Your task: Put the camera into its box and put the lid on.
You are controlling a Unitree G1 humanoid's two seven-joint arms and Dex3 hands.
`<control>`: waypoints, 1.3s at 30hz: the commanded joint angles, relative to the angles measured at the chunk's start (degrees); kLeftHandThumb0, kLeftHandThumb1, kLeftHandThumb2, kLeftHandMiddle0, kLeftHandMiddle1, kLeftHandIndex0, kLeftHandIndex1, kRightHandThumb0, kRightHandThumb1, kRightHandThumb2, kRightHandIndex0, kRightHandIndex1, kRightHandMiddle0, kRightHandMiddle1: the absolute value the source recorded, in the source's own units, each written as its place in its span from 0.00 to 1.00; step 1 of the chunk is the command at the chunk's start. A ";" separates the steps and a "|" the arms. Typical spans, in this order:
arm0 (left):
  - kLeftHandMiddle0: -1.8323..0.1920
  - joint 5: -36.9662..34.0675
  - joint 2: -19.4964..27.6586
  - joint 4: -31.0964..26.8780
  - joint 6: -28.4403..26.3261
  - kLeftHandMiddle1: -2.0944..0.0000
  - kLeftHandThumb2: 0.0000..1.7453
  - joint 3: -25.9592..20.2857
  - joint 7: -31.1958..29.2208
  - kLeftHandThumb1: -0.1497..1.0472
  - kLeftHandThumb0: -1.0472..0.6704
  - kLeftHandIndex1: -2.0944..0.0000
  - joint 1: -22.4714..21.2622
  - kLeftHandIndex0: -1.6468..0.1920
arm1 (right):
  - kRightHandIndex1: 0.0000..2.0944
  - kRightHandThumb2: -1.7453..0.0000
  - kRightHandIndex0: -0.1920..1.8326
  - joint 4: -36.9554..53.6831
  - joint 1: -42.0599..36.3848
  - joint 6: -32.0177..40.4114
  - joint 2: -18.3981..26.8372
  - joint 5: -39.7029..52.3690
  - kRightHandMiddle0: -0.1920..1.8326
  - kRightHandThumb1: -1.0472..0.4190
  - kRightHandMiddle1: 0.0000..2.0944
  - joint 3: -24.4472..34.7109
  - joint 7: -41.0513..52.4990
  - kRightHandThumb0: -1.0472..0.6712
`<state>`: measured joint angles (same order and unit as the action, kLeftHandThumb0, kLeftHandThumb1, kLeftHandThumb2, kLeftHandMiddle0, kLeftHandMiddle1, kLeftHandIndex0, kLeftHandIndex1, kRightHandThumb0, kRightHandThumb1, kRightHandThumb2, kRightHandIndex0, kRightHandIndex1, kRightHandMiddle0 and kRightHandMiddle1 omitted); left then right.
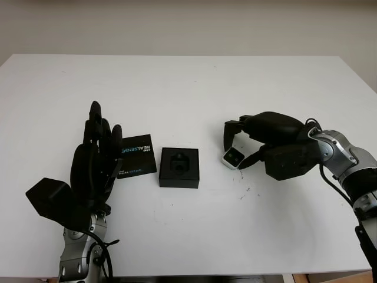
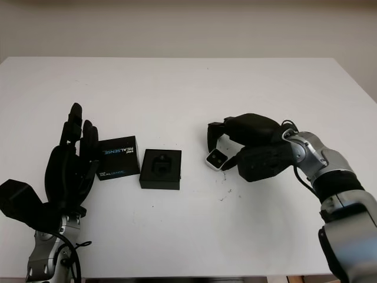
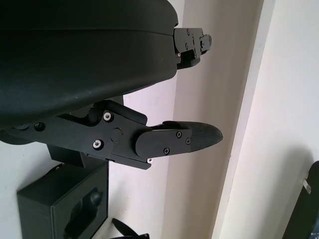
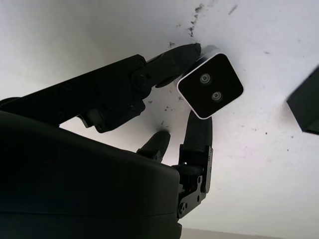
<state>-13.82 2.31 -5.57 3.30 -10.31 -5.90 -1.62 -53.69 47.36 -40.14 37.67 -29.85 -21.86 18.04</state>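
A small camera point(image 2: 215, 159) with a white rim and a black face sits at table level, right of centre. My right hand point(image 1: 235, 154) is shut on it, thumb on one side and fingers point(image 4: 197, 137) on the other. The open black box point(image 1: 179, 167), with a moulded insert, stands just left of the camera. Its black lid point(image 1: 135, 156), printed with white and blue letters, lies flat to the left of the box. My left hand point(image 1: 97, 159) is open, raised beside the lid's left edge and holding nothing.
The white table point(image 1: 188, 88) stretches wide behind and in front of the objects. Small dark marks point(image 1: 242, 191) dot the surface just in front of the camera. A pale wall runs behind the table's far edge.
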 commanded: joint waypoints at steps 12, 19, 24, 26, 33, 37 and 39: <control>0.93 0.86 0.82 -1.22 -0.06 0.97 0.25 0.27 -0.07 1.00 0.33 0.97 0.60 0.94 | 0.27 0.97 0.23 1.22 -2.79 4.39 -2.49 7.99 0.27 0.04 0.85 4.61 6.57 0.40; 0.93 1.05 0.90 -1.27 -0.36 0.97 0.25 0.29 -0.02 1.00 0.32 0.98 0.45 0.94 | 0.26 0.97 0.23 4.54 -3.78 4.36 -0.75 3.45 0.24 0.04 0.82 2.95 4.72 0.39; 0.94 0.77 0.75 -1.58 -0.75 0.97 0.25 0.20 0.11 1.00 0.32 0.98 0.35 0.94 | 0.15 0.97 0.27 7.05 -3.35 1.61 2.11 -7.41 0.21 0.08 0.61 -1.09 -2.41 0.35; 0.94 0.75 0.76 -1.70 -0.86 0.98 0.25 0.21 0.07 1.00 0.32 0.98 0.39 0.94 | 0.09 0.97 0.27 8.31 -3.38 1.97 2.59 -9.27 0.22 0.09 0.47 -1.57 -3.51 0.33; 0.94 0.71 0.66 -1.57 -0.64 0.97 0.25 0.26 -0.10 1.00 0.32 0.98 0.26 0.94 | 0.02 0.97 0.24 12.41 -3.01 2.09 3.83 -12.82 0.27 0.12 0.17 -2.67 -3.61 0.29; 0.94 0.93 0.46 -1.92 -0.90 0.98 0.25 0.40 0.26 1.00 0.32 0.98 0.44 0.94 | 0.02 0.97 0.24 13.74 -3.32 2.07 3.86 -12.71 0.29 0.12 0.15 -2.42 -3.40 0.30; 0.94 0.92 0.47 -1.96 -0.84 0.98 0.26 0.47 0.18 1.00 0.33 0.98 0.54 0.95 | 0.03 0.97 0.25 13.54 -3.41 1.63 3.84 -12.61 0.30 0.13 0.15 -2.36 -4.06 0.30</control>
<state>-13.12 2.56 -6.62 2.51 -10.10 -5.73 -1.29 -40.19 44.86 -38.30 41.21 -42.24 -23.75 14.03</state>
